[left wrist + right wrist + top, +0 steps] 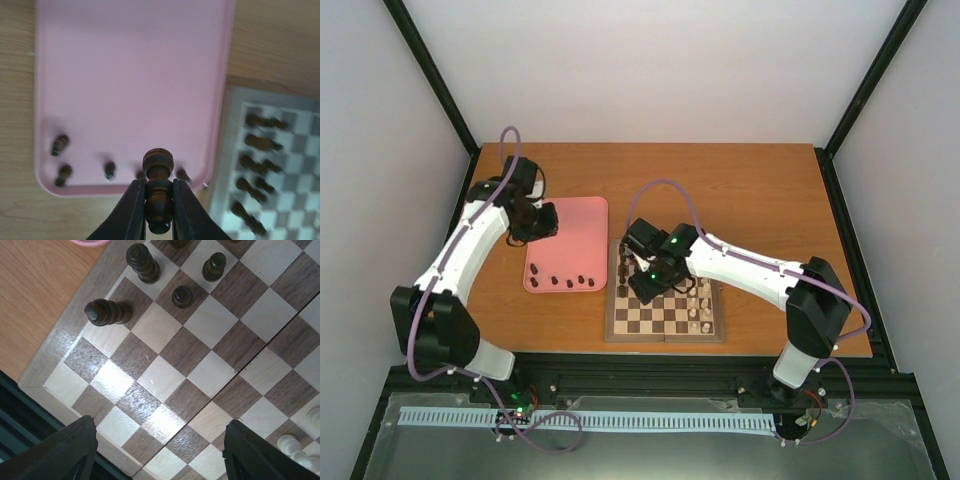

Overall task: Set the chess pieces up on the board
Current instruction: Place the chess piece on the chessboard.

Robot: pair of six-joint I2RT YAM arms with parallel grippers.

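Left wrist view shows the left gripper [159, 186] with its fingers [134, 210] closed on one dark chess piece [158, 162]. The grip is around the upper body, and the base protrudes beyond the fingertips. The piece hangs over the pink tray [130, 75], where several loose pieces [60, 145] lie in a row. The board [225, 165] sits just beside the tray on the table [760, 190], and its tray-side squares already carry dark pieces [142, 262].

The right gripper [165, 452] hovers over the board's left half, fingers wide apart and holding nothing.

The step in hand appears to be transfer to the board. Recommended procedure:

1. Raise the piece clear of the tray rim before traversing.
2. Choose a vacant square in the dark ranks.
3. Descend vertically, avoiding neighbouring pieces.
4. Seat the base flat and centred, then release.
5. Keep the two arms apart, as both work the same board edge.
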